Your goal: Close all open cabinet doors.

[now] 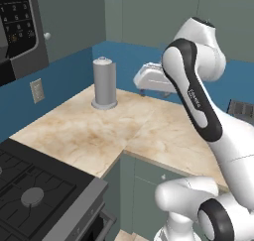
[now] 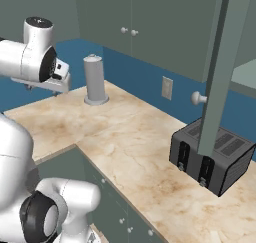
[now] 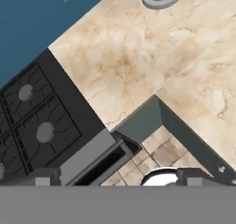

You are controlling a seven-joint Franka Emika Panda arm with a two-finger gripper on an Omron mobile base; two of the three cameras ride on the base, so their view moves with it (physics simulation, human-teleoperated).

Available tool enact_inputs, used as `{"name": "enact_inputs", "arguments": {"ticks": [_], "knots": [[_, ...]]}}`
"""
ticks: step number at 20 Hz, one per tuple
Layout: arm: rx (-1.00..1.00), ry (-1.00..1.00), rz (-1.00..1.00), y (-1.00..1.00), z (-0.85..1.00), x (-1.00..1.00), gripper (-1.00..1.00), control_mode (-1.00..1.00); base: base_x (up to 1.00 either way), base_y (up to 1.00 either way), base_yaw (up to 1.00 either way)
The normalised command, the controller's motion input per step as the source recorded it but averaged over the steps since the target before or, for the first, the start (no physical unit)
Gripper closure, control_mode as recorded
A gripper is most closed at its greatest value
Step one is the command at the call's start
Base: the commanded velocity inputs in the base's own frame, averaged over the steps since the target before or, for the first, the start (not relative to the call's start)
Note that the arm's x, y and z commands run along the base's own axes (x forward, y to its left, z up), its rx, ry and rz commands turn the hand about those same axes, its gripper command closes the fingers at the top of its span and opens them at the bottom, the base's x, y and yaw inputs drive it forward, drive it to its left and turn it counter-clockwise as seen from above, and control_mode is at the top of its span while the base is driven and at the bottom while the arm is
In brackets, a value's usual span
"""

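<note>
I see a kitchen corner with a blue wall (image 1: pixel 74 81) behind an L-shaped counter (image 1: pixel 129 131) of beige marbled stone. On the counter a grey cylinder-shaped canister (image 1: pixel 104 83) stands near the corner, and a black toaster (image 2: pixel 212 157) sits further along, by the wall. Two pale wall outlets (image 2: pixel 167 88) are fixed on the blue wall. At the left end of the counter there is a black stove (image 1: pixel 34 185) with round burners, and above it a black microwave (image 1: pixel 17 29). Below, the floor (image 3: pixel 161 151) has beige tiles. The light is soft and even.
</note>
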Motion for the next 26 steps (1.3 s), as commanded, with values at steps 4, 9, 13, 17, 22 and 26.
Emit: {"name": "enact_inputs", "arguments": {"ticks": [4, 9, 13, 17, 22, 26], "knots": [[-0.06, -0.19, 0.00, -0.24, -0.46, -0.31, -1.00, -1.00, 0.00, 0.00, 0.00], [-0.07, -0.23, 0.00, -0.21, -0.42, -0.24, -1.00, -1.00, 0.00, 0.00, 0.00], [-0.02, 0.00, 0.00, -0.06, -0.23, -0.03, -1.00, -1.00, 0.00, 0.00, 0.00], [-0.01, -0.01, 0.00, -0.01, 0.00, -0.05, -1.00, -1.00, 0.00, 0.00, 0.00], [0.00, 0.00, 0.00, 0.00, 0.00, 0.00, -1.00, -1.00, 0.00, 0.00, 0.00], [0.00, 0.00, 0.00, 0.00, 0.00, 0.00, -1.00, -1.00, 0.00, 0.00, 0.00]]}}
